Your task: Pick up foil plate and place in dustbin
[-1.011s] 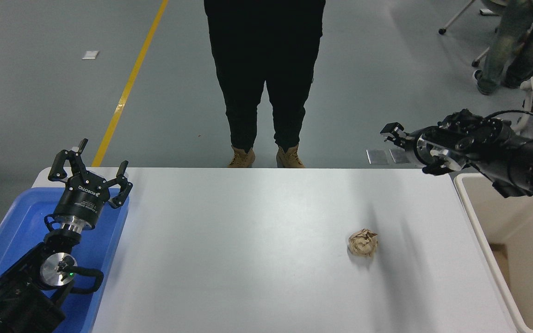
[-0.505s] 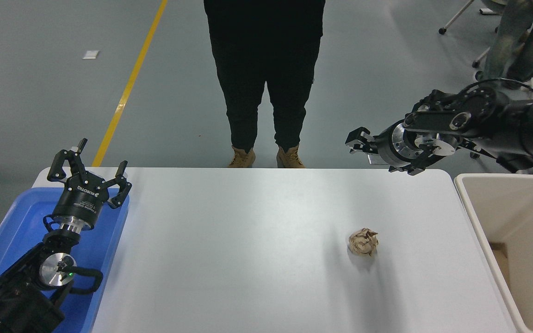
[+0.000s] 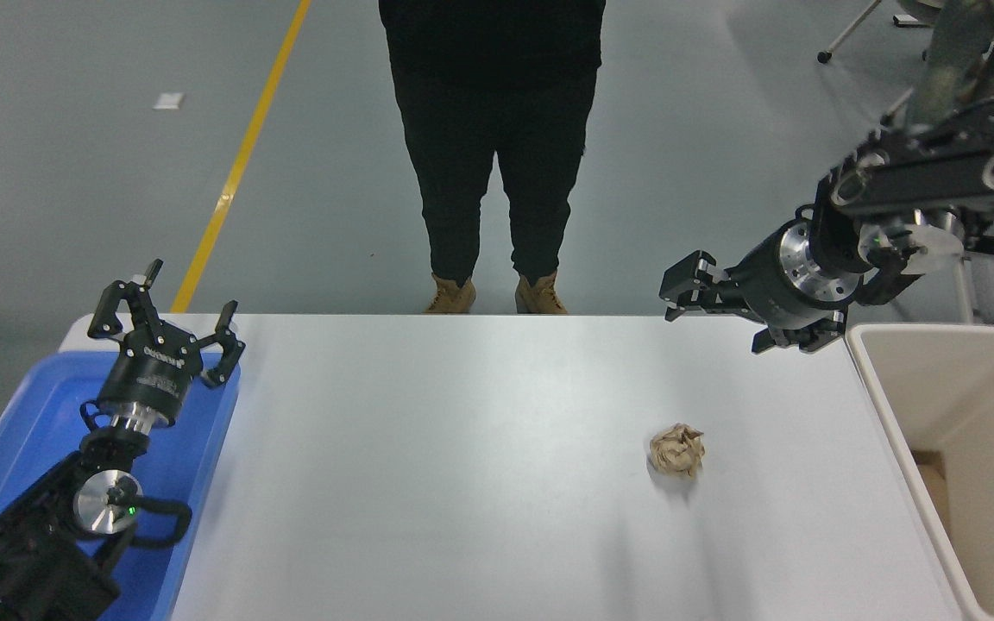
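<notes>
- Your right tool (image 3: 688,289) hangs over the table's far edge near the far right corner, pointing mostly down. Its fingers are spread wide open; nothing shows between them.
- Behind it, the right arm (image 3: 920,185) comes in from the right edge, raised well above the table (image 3: 462,483), with its wrist bent down and to the left.
- Just to the right of that tool, the dustbin (image 3: 881,397) stands against the table's right edge. Its thick cream rim runs along that edge, and only part of its inside is in view.
- The foil plate is not visible anywhere on the table, and the visible part of the bin's inside shows no silver.
- A crumpled brown paper ball (image 3: 677,450) lies right of the table's middle, well apart from every edge, with open white surface all round it.
- Your left tool (image 3: 168,318) sits at the table's far left corner with its fingers spread open and empty, above the blue tray (image 3: 22,423) on the left edge. White lettering on its body is too blurred to read.
- A person (image 3: 493,147) in dark trousers and tan boots stands at the table's far edge.
</notes>
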